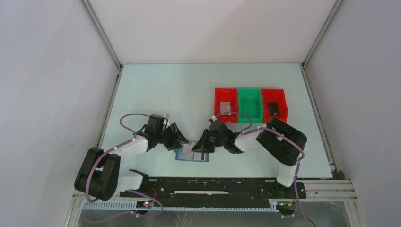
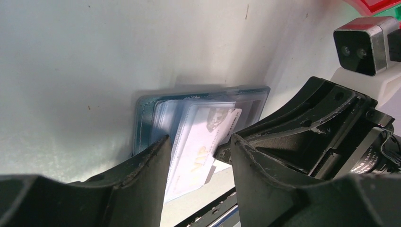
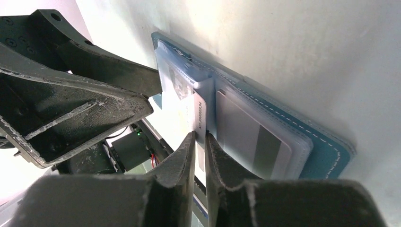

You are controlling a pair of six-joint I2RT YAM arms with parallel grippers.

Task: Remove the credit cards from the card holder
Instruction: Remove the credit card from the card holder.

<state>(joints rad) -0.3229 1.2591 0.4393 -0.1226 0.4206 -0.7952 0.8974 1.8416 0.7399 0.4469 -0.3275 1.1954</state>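
The blue-teal card holder [image 1: 185,154] lies open on the table near the front edge, between both grippers. It also shows in the left wrist view [image 2: 144,111] and the right wrist view [image 3: 326,147]. My right gripper [image 1: 202,145] [image 3: 199,137] is shut on the edge of a white card [image 3: 200,111] that sticks partly out of a pocket. A second white card with a dark stripe [image 3: 255,142] sits in the neighbouring pocket. My left gripper [image 1: 182,142] [image 2: 201,142] is open, straddling the white card [image 2: 198,151], with one finger [image 3: 125,78] on the holder's left half.
Three bins stand in a row at the back right: a red one [image 1: 218,97] with a grey card [image 1: 226,108], a green one [image 1: 249,92], and a red one [image 1: 283,97] with a black card [image 1: 273,108]. The black base rail [image 1: 213,187] runs just in front of the holder.
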